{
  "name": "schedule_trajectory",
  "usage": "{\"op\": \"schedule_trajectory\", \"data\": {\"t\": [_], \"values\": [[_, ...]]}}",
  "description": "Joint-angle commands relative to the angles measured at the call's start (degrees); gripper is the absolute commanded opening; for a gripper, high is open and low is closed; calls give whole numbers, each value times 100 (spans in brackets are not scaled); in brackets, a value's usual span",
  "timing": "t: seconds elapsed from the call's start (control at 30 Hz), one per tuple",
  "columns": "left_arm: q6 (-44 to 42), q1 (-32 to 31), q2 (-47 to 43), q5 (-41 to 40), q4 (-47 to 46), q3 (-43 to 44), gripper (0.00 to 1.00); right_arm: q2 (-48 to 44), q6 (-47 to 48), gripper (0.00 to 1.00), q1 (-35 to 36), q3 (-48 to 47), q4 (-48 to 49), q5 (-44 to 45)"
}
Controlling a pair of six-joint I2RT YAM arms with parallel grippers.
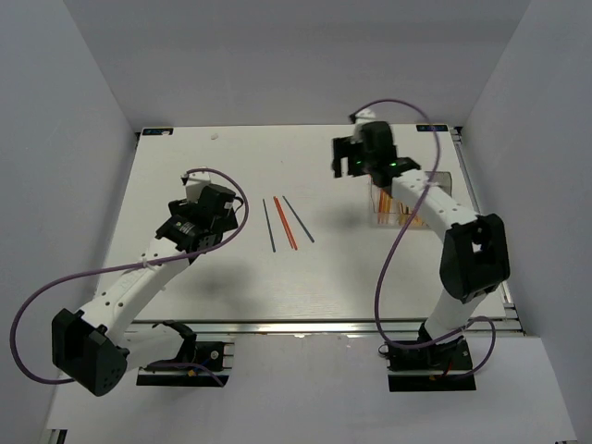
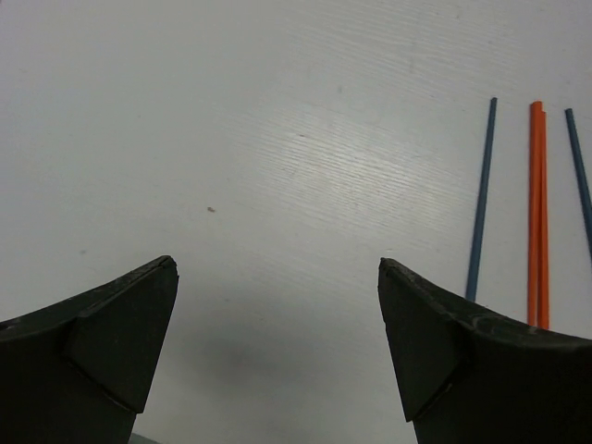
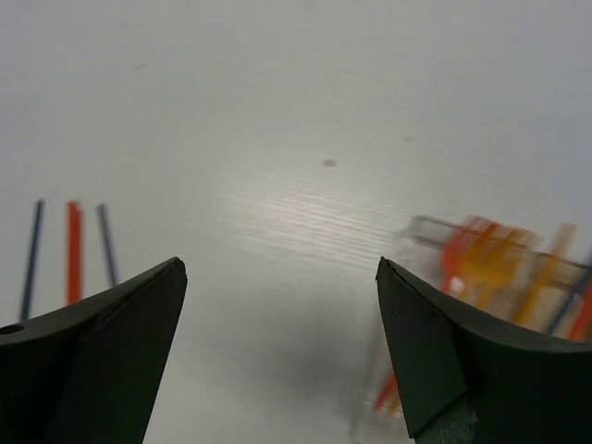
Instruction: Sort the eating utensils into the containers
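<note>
Four thin stick-like utensils lie side by side mid-table: a dark blue one (image 1: 268, 225), two orange-red ones (image 1: 285, 222) and another dark blue one (image 1: 299, 219). They show in the left wrist view as blue (image 2: 480, 199), orange, orange (image 2: 537, 213) and blue (image 2: 580, 176). The transparent containers (image 1: 404, 211) stand at the right, partly hidden under the right arm, with several orange and red utensils inside (image 3: 486, 264). My left gripper (image 1: 211, 205) (image 2: 277, 264) is open and empty, left of the sticks. My right gripper (image 1: 358, 154) (image 3: 280, 264) is open and empty, just behind and to the left of the containers.
White walls enclose the table on the left, back and right. The table's right edge (image 1: 472, 194) runs close to the right of the containers. Purple cables loop from both arms (image 1: 388, 268).
</note>
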State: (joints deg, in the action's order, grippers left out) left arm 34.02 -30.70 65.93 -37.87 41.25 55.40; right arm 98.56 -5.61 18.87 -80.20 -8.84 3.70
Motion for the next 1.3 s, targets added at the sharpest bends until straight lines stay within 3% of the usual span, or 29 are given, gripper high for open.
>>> {"op": "schedule_trajectory", "data": {"t": [0.0,0.23,0.37,0.8,0.97,1.0,1.03,1.27], "values": [[-369,38,-203,-475,190,270,98,364,-20,86,836,-118,-197,121],[-668,46,-854,-538,-364,-573,98,1112,-265,52,1724,-417,-671,262],[-704,46,-687,-511,-311,-539,98,1393,-309,49,2172,-478,-987,306],[-800,46,-564,-89,-364,-574,98,2306,-362,42,2402,-768,-1383,552],[-835,46,-616,-1,-390,-591,98,2606,-266,22,2411,-892,-1725,614],[-836,46,-625,-1,-399,-583,98,2633,-266,5,2419,-900,-1874,692],[-836,46,-643,-27,-382,-591,98,2589,-266,0,2428,-857,-1902,728],[-888,46,-766,104,-425,-618,98,1642,-301,0,2139,-645,-1682,369]]}}
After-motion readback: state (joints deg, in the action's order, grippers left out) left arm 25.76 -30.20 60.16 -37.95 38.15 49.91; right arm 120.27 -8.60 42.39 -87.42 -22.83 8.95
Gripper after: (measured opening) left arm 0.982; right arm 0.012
